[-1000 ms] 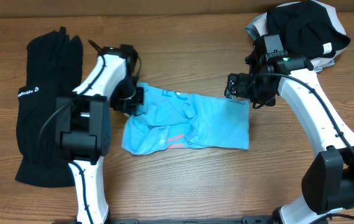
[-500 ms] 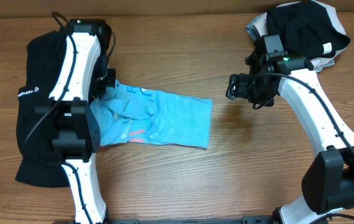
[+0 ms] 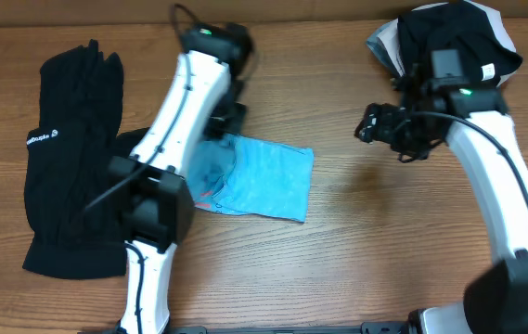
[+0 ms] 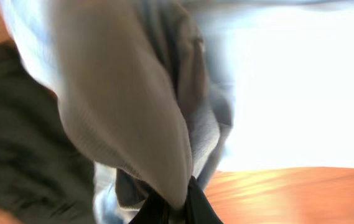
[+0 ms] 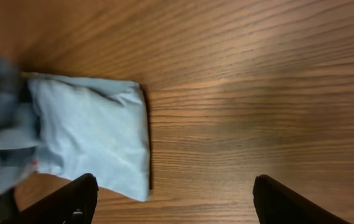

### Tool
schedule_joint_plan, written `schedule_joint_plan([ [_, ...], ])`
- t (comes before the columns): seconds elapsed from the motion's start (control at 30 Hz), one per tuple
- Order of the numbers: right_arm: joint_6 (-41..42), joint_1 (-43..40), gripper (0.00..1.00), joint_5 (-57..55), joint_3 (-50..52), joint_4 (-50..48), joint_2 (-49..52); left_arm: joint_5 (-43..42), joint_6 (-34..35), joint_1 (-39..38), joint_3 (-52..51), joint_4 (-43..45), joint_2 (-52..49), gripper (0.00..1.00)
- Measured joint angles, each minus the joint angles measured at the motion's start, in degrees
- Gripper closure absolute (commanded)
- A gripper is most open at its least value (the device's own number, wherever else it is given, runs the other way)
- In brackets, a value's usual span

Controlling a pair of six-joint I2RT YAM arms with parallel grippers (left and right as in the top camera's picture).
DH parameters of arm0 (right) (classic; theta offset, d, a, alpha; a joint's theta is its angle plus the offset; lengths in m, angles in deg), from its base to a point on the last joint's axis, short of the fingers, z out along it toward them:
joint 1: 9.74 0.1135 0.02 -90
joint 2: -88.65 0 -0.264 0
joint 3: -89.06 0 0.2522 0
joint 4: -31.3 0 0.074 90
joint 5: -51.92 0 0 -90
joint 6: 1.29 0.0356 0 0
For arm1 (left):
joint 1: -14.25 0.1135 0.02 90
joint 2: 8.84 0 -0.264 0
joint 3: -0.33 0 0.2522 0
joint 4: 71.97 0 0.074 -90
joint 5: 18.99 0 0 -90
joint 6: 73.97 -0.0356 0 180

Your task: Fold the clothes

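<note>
The light blue T-shirt (image 3: pixel 264 178) lies in the middle of the table as a compact folded shape, with orange-red lettering showing at its left edge. My left gripper (image 3: pixel 224 128) is over its far left part, shut on a fold of the shirt's cloth (image 4: pixel 133 112) that fills the left wrist view. The black garment with a small white logo (image 3: pixel 64 158) lies flat at the left. My right gripper (image 3: pixel 367 126) is open and empty, hovering right of the shirt. The right wrist view shows the shirt's right edge (image 5: pixel 96 127) ahead of the open fingers (image 5: pixel 177 202).
A pile of black and white clothes (image 3: pixel 454 37) sits at the far right corner behind my right arm. Bare wooden table (image 3: pixel 384 232) lies between the shirt and the right arm.
My left gripper has swung from the left, near the black garment, toward the far middle with shirt cloth in it. The shirt has become shorter. The right gripper has shifted slightly right.
</note>
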Motion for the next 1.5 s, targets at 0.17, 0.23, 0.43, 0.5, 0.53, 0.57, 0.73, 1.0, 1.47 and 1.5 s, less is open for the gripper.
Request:
schedule_joint_plan([
  [0.17,0.0,-4.2,0.16,0.4,0.0,1.6,-6.4,-6.4,0.0,-6.2,0.0,3.5,0.0,0.96],
  [0.23,0.0,-5.9,0.16,0.4,0.0,2.1,-7.7,-8.7,0.0,-8.1,0.0,4.9,0.0,0.96],
  [0.43,0.0,-8.0,0.16,0.4,0.0,3.0,-8.0,-13.3,0.1,-11.4,0.1,8.3,0.0,0.96],
  [0.5,0.0,-8.0,0.16,0.4,0.0,3.0,-8.0,-14.9,0.2,-12.0,0.1,9.5,0.0,0.96],
  [0.53,0.0,-8.0,0.16,0.4,0.0,3.0,-8.0,-15.7,0.3,-12.2,0.1,10.1,0.0,0.95],
  [0.57,0.0,-8.0,0.16,0.4,0.0,3.0,-8.0,-16.5,0.3,-12.4,0.1,10.7,0.0,0.94],
  [0.73,0.0,-8.0,0.16,0.4,0.0,3.0,-8.0,-20.8,0.3,-13.0,0.1,14.3,0.0,0.35],
  [1.0,0.0,-8.0,0.16,0.4,0.0,3.2,-8.0,-24.2,0.9,-13.1,0.1,17.3,0.0,0.00],
  [1.47,1.7,7.1,0.19,2.3,3.5,-0.4,-5.1,-27.2,3.2,2.6,3.7,15.8,0.0,0.00],
  [1.5,2.4,9.0,0.19,2.1,4.5,-1.2,-4.1,-26.8,3.2,3.8,3.7,15.3,0.0,0.00],
])
